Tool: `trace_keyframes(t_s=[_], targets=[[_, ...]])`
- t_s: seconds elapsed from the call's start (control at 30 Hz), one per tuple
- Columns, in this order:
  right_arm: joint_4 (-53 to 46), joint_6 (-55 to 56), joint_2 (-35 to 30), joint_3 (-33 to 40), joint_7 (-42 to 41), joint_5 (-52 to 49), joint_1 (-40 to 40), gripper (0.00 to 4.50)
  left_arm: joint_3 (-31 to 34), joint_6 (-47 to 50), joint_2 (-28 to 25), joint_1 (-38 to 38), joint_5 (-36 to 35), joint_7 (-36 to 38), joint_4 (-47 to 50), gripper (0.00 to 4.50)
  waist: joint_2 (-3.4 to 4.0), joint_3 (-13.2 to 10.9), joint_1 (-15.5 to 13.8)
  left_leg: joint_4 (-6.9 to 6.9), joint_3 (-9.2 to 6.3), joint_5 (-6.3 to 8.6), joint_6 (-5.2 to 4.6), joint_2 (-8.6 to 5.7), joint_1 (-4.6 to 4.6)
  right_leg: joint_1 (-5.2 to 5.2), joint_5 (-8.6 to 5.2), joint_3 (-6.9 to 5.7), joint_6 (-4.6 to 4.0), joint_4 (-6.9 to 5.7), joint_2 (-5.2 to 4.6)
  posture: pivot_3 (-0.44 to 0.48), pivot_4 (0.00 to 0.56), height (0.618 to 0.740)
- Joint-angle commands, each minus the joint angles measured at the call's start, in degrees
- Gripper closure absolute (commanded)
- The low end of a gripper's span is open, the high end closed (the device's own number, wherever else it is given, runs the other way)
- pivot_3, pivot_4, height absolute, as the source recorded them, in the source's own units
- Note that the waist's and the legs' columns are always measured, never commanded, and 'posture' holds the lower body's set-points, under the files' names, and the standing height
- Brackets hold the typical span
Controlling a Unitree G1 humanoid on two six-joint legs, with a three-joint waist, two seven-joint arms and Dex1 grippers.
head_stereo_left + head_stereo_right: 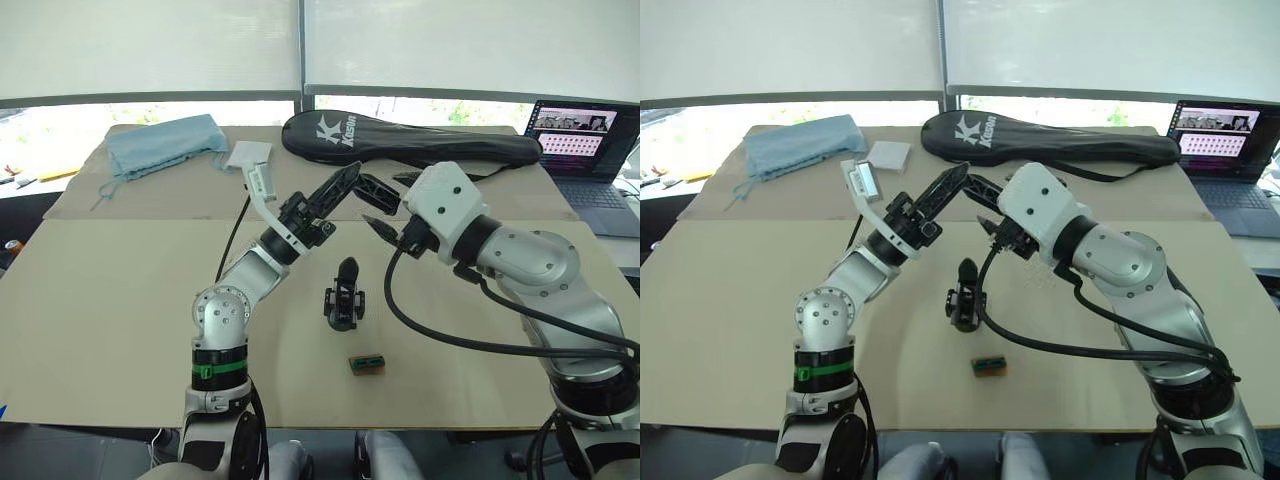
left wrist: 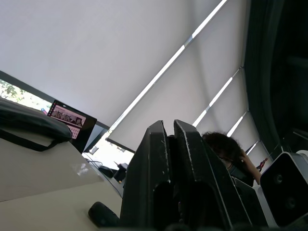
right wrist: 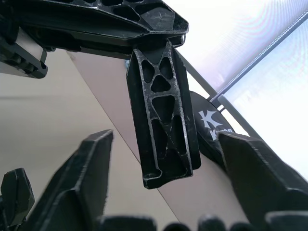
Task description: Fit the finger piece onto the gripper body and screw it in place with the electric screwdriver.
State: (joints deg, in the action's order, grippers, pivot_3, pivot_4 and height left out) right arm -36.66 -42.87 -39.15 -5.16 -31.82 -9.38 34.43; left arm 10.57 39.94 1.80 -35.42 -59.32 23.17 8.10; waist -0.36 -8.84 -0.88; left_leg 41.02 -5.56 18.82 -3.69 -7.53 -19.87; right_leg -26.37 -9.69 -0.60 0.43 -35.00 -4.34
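Observation:
My left gripper (image 1: 348, 178) is raised above the table and shut on the finger piece (image 1: 378, 190), a flat black part with a truss pattern (image 3: 163, 120). In the right wrist view the piece hangs between the spread fingers of my open right gripper (image 3: 168, 192) without touching either finger. In the left eye view my right gripper (image 1: 385, 222) sits just below and right of the piece. The gripper body (image 1: 343, 295) stands on the table below both grippers, its pointed finger up. A black rounded end (image 2: 103, 214) lies on the table; I cannot tell whether it is the electric screwdriver.
A small green-and-brown box (image 1: 367, 364) lies in front of the gripper body. A long black racket bag (image 1: 410, 140) runs along the table's far side, with a blue cloth (image 1: 165, 143) and white pad (image 1: 250, 154) to its left. A laptop (image 1: 585, 150) is at far right. A person (image 2: 224, 147) sits beyond.

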Motion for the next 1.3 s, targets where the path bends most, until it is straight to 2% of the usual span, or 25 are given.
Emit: trace_keyframes(t_s=[0.03,0.13,0.23,0.37,0.47,0.57,0.67,0.73,0.93,1.17,1.27,1.3], targets=[[-2.8,2.8,-2.5,7.5,-5.3,-5.3,-0.5,0.01,1.2,-1.0,-2.1,-2.5,-1.3,2.5,-0.2,4.5,0.0,0.0,0.0,0.0,0.0,0.0,0.0,0.0,0.0,0.0,0.0,0.0,0.0,0.0,0.0,0.0,0.15,0.74],[-1.1,-1.0,-5.7,12.3,-11.3,-12.6,-0.5,0.01,0.6,0.4,-7.0,-4.3,-0.6,8.4,-2.8,4.5,0.0,0.0,0.1,-0.01,0.0,0.0,0.0,0.0,0.0,0.0,0.0,0.0,0.0,0.0,0.01,0.0,0.15,0.74],[0.6,-7.0,-8.8,15.5,-16.1,-21.1,0.5,0.01,-1.6,1.3,-13.8,-6.4,1.3,18.0,-5.9,4.5,0.01,0.0,0.3,-0.03,0.0,0.0,0.0,0.03,0.04,0.01,0.0,0.0,-0.01,-0.01,0.03,0.0,0.15,0.74],[2.6,-20.5,-11.8,18.3,-20.7,-37.6,3.3,0.01,-7.6,2.6,-24.1,-9.2,4.6,36.7,-8.4,4.5,0.01,0.0,0.5,-0.07,0.0,0.0,-0.01,0.05,0.03,0.0,0.0,0.01,-0.06,-0.01,0.03,0.0,0.15,0.74],[4.0,-27.5,-13.6,17.8,-20.7,-44.9,5.5,0.01,-10.8,2.4,-27.7,-11.2,7.3,44.2,-10.5,4.5,0.01,0.0,0.2,-0.09,0.0,0.0,-0.02,0.06,0.01,0.01,0.0,0.0,-0.07,0.04,0.01,0.0,0.15,0.74],[5.1,-30.9,-13.8,16.0,-18.0,-47.2,7.8,0.01,-12.9,3.3,-29.2,-12.4,8.5,48.9,-10.7,4.5,0.01,0.0,0.1,-0.09,-0.01,0.02,-0.04,0.05,0.0,0.03,0.0,0.0,-0.07,0.06,-0.03,0.0,0.15,0.74],[5.8,-34.2,-12.3,13.0,-14.6,-48.5,10.2,0.01,-14.8,3.2,-29.0,-13.0,10.0,51.1,-10.1,4.5,0.01,0.0,0.1,-0.08,-0.01,0.02,-0.05,0.05,-0.06,0.0,0.0,-0.02,-0.07,0.06,-0.04,0.0,0.15,0.74],[6.2,-37.0,-9.6,10.9,-11.4,-49.6,12.3,0.01,-15.1,4.8,-27.2,-13.3,9.3,49.9,-9.8,4.5,0.01,0.0,0.1,-0.07,-0.01,0.02,-0.05,0.06,-0.05,-0.01,0.0,-0.02,-0.07,0.06,-0.04,0.0,0.15,0.74],[6.7,-45.3,-4.7,10.2,-6.5,-55.8,16.1,0.01,-16.2,3.8,-26.3,-11.8,11.6,49.7,-8.4,4.5,0.01,0.0,0.2,-0.07,-0.01,0.02,-0.05,0.07,-0.09,-0.07,0.01,0.01,-0.08,0.01,-0.04,0.0,0.15,0.74],[6.9,-48.1,-3.4,9.6,-2.4,-57.6,17.1,0.01,-15.8,4.2,-26.2,-11.2,12.2,49.7,-7.8,4.5,0.01,0.0,0.1,-0.06,-0.02,0.01,-0.06,0.06,-0.12,-0.09,0.02,-0.02,-0.09,0.02,-0.04,0.0,0.15,0.74],[7.4,-48.6,-3.0,9.8,-1.3,-58.1,17.2,0.8,-16.0,4.1,-26.3,-10.9,12.4,49.7,-7.5,4.5,0.01,0.0,0.2,-0.06,-0.02,0.01,-0.06,0.06,-0.12,-0.09,0.02,-0.02,-0.09,0.02,-0.04,0.0,0.15,0.74],[7.5,-48.6,-2.9,9.8,-1.1,-58.3,17.2,1.2,-16.1,4.0,-26.3,-10.8,12.5,49.7,-7.5,4.5,0.01,0.0,0.2,-0.06,-0.02,0.01,-0.06,0.06,-0.12,-0.09,0.02,-0.03,-0.09,0.01,-0.04,0.0,0.15,0.74]])
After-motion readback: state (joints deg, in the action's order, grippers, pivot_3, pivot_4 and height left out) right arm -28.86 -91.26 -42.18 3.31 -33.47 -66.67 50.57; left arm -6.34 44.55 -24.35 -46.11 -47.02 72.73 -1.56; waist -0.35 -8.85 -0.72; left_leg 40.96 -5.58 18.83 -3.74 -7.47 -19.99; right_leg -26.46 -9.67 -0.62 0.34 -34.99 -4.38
